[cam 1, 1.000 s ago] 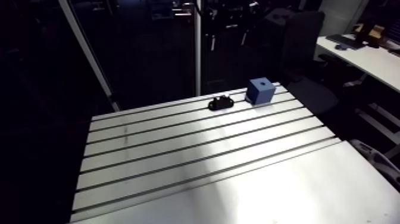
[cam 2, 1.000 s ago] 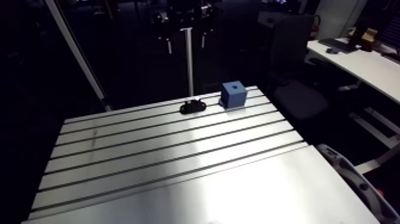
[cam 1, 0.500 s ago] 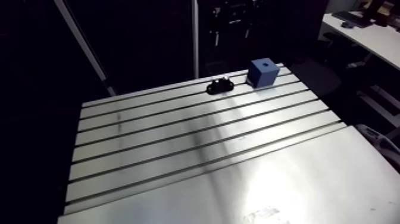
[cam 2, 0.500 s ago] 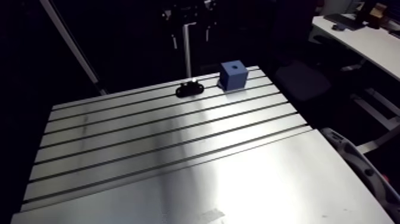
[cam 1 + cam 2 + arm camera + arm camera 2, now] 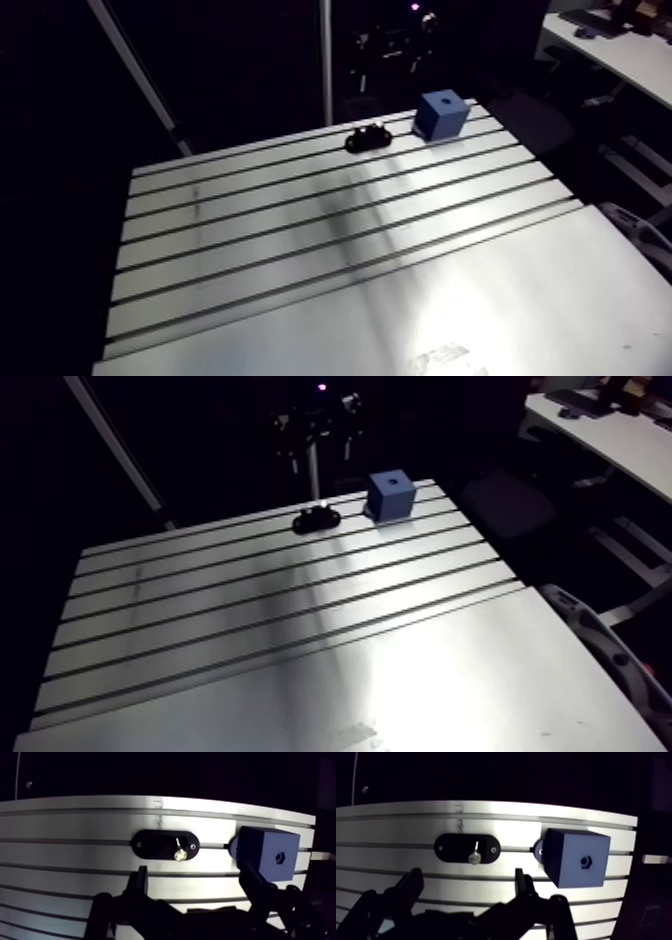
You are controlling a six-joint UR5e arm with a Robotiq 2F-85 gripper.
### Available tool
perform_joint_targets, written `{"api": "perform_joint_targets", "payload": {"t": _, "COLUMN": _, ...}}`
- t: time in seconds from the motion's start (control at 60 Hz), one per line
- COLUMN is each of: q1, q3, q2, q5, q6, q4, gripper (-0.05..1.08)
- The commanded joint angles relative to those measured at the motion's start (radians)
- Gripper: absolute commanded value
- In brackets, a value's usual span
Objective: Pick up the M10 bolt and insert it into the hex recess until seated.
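Slotted table (image 5: 75, 822): M10 bolt (image 5: 179, 852) stands in black holder (image 5: 155, 844). Blue block (image 5: 270, 854) with hex recess (image 5: 280, 857) just beside holder. Gripper (image 5: 194, 871) empty, fingers spread, short of holder. Centre over bolt before closing; grip squarely.

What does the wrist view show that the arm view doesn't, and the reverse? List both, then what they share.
Wrist view only: the shiny bolt on the holder ahead of the gripper, and the hex outline of the recess in the block.
Arm view only: the whole slotted table and the smooth plate at its near end.
Both: the open gripper, the black holder, the blue block beside it, and the table's far slots.
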Motion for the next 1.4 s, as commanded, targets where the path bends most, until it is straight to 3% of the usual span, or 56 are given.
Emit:
{"api": "perform_joint_targets", "payload": {"t": 0.017, "q1": -0.010, "q3": 0.052, "q2": 0.007, "q5": 0.017, "q6": -0.005, "q4": -0.080, "gripper": 0.01}}
{"api": "perform_joint_targets", "payload": {"t": 0.183, "q1": -0.025, "q3": 0.065, "q2": 0.014, "q5": 0.027, "q6": -0.007, "q4": -0.096, "gripper": 0.01}}
{"api": "perform_joint_targets", "payload": {"t": 0.283, "q1": -0.029, "q3": 0.064, "q2": 0.022, "q5": 0.025, "q6": -0.007, "q4": -0.096, "gripper": 0.02}}
{"api": "perform_joint_targets", "payload": {"t": 0.45, "q1": -0.038, "q3": 0.065, "q2": 0.028, "q5": 0.025, "q6": -0.007, "q4": -0.096, "gripper": 0.08}}
{"api": "perform_joint_targets", "payload": {"t": 0.617, "q1": -0.037, "q3": 0.067, "q2": 0.033, "q5": 0.028, "q6": -0.006, "q4": -0.098, "gripper": 0.21}}
{"api": "perform_joint_targets", "payload": {"t": 1.4, "q1": -0.027, "q3": 0.076, "q2": 0.059, "q5": 0.047, "q6": 0.011, "q4": -0.128, "gripper": 0.36}}
